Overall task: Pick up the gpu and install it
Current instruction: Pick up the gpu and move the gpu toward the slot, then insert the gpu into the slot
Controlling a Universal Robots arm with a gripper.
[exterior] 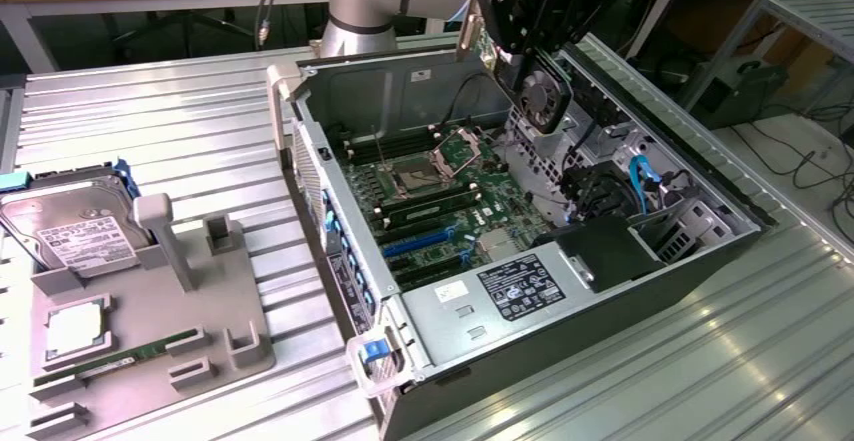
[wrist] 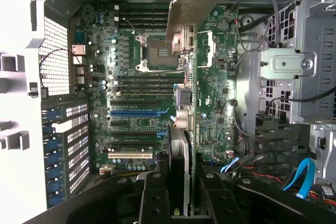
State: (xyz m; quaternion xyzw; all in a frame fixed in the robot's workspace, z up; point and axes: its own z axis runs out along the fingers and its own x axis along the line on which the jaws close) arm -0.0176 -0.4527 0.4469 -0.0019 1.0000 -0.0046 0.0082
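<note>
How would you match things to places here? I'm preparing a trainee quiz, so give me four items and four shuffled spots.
Things:
1. gpu
2. hard drive
3. RAM stick
4. blue cable

Places:
A. lying flat in the grey fixture
B. inside the open case, toward the exterior view's right
C. held by the gripper above the case
D. propped up tilted on the fixture

Pairs: 1-C, 2-D, 3-A, 4-B.
</note>
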